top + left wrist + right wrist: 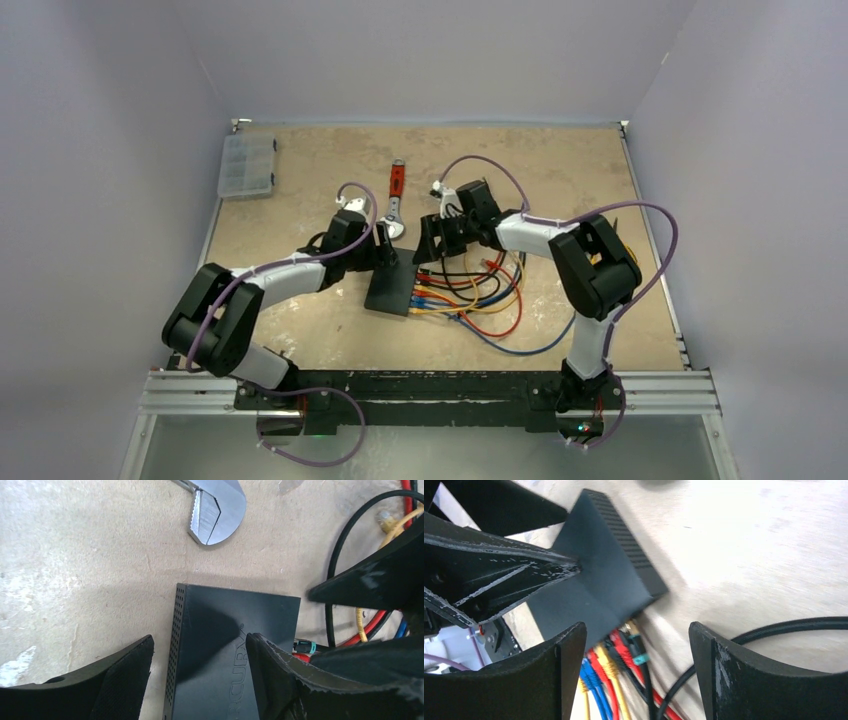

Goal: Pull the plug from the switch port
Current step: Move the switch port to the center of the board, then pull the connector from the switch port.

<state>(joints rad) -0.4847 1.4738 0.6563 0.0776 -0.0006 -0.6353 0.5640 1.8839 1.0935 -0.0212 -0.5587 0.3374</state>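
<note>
Even overhead light, soft shadows; right wrist view washes out the table [774, 540] (slightly blurred).

Switch [220, 645] matte black, dotted vent grid on side. Cables [616, 680] red, blue, yellow, black. Wrench [396, 205] silver, red handle; table [560, 160] mottled beige.

My counter [300, 340] is a worn tan board. On it lie the black switch [391, 290] near the middle, coloured cables [490, 310] spreading to its right, a red-handled wrench [396, 205] just beyond it, and a clear compartment box [247, 165] at the far left.
</note>
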